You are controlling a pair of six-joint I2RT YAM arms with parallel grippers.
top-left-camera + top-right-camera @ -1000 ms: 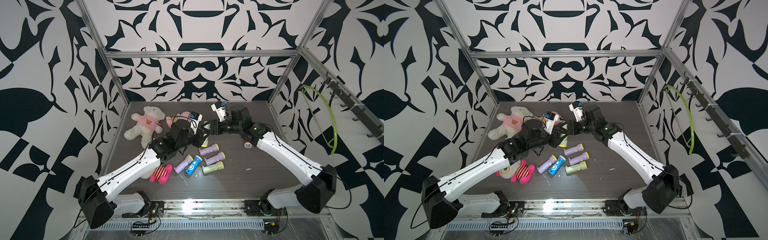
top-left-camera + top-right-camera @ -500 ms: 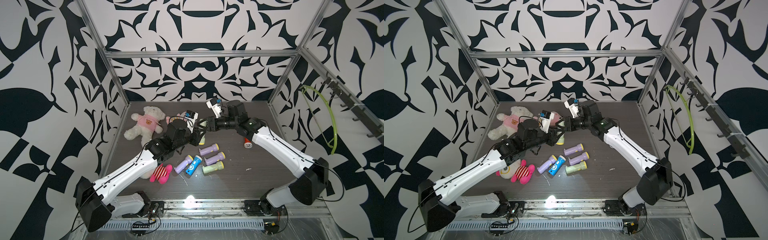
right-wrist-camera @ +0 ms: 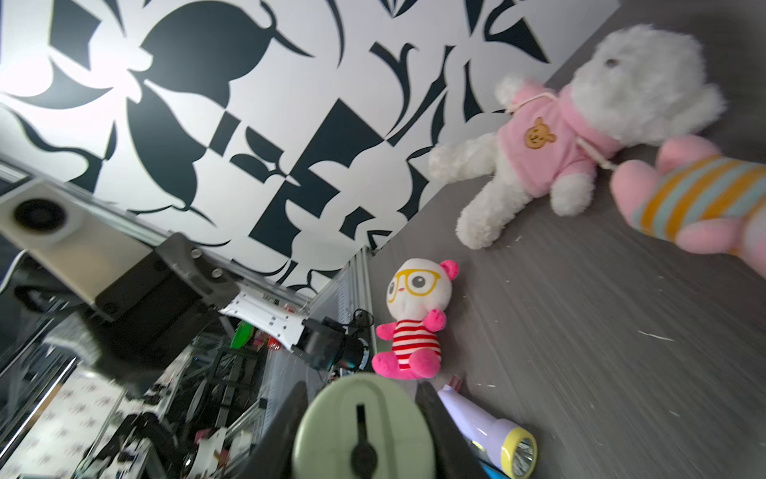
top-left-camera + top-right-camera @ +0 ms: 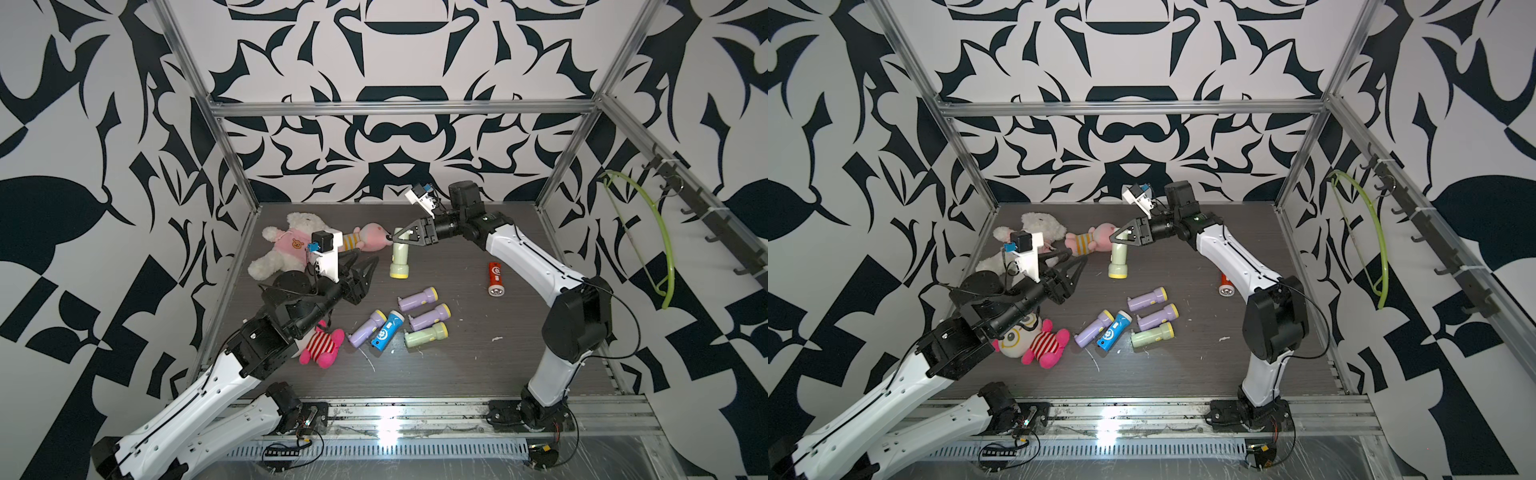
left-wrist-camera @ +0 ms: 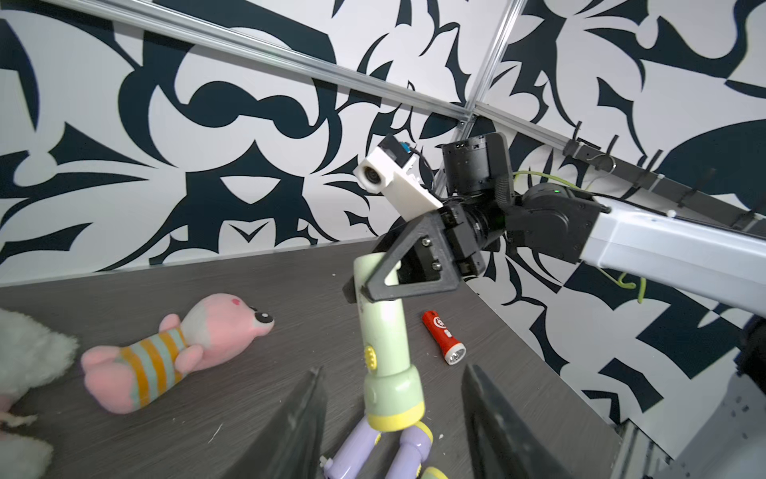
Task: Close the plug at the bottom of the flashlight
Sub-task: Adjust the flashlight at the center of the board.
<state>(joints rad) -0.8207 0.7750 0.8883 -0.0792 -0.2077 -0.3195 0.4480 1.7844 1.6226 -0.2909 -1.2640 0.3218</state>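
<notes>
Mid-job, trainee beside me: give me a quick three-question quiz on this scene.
1. True or false: the left gripper grips the raised pale green flashlight.
2. Which gripper holds that flashlight? A) left B) right C) neither
3. Fill in: the flashlight lying alone near the right arm is ___.
Key: 1 false, the left gripper is open and apart from it; 2 B, the right gripper is shut on its tail end; 3 red: the red flashlight.

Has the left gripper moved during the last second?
Yes. The left gripper has drawn back toward the white teddy bear, away from the held green flashlight.
</notes>
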